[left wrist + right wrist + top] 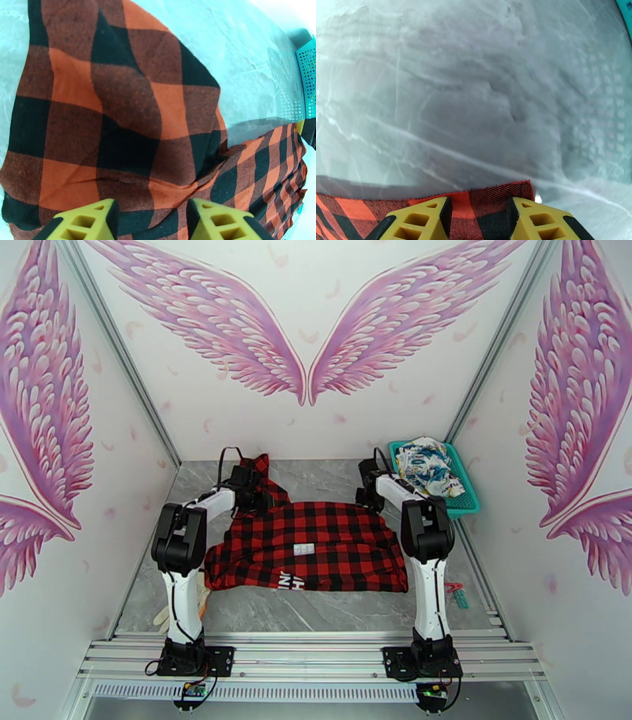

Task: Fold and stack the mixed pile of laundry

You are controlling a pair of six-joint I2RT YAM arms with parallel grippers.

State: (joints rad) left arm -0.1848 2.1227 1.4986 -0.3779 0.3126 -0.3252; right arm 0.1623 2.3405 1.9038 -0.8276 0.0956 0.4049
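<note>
clerk: where does the inspector place the shirt?

inspector: the red-and-black check shirt (316,548) lies spread across the middle of the grey tabletop (316,611), between the two arms. white lettering shows at its near hem. one sleeve runs back and to the left, bunched against the left pincer (251,481).

clerk: and the second garment?

inspector: the white printed garment (426,465) sits crumpled in the teal mesh basket (466,504) at the far right corner of the tabletop, well apart from the shirt.

clerk: what is the state of the left pincer?

inspector: in its wrist view the yellow fingers (85,223) stand about half apart over the sleeve. checked cloth lies across the gap between them.

clerk: and the right pincer?

inspector: the right pincer (480,215) sits at the shirt's far right corner, its jaws also partly apart, nearer narrow than wide. the hemmed corner lies in the gap, with bare tabletop beyond it. the cloth appears to lie loose there, but the fingertips sit at the frame's lower edge, so the inspector cannot settle whether they touch it.

clerk: anything else to note?

inspector: a beige cloth (162,617) lies at the near left edge, beside the left arm's base and partly hidden by that arm.
</note>
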